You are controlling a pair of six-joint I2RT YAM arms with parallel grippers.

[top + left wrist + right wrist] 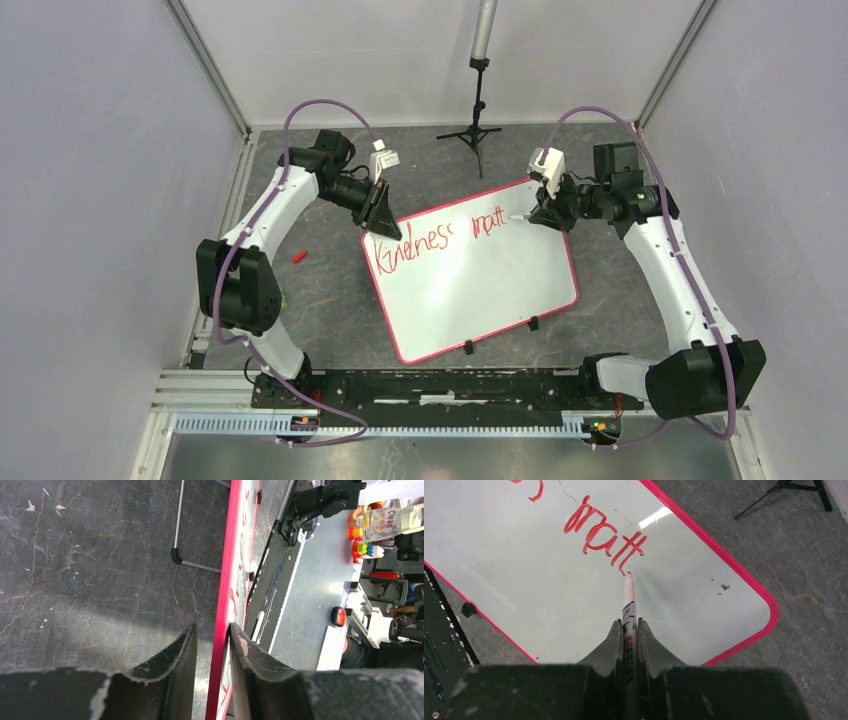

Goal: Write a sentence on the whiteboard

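The whiteboard lies tilted on the dark table, with a pink-red rim. The sentence in red reads "Kindness" and "matt" in the top view, and "matt" shows close up in the right wrist view. My right gripper is shut on a white marker, whose tip rests on the board just right of the last "t". My left gripper straddles the board's far left edge: one finger lies against the board and the other stands clear of the rim. It sits at that corner in the top view.
A small red cap lies on the table left of the board. A black tripod stand rises behind the board. Two black clips sit on the board's near edge. Enclosure walls close in both sides.
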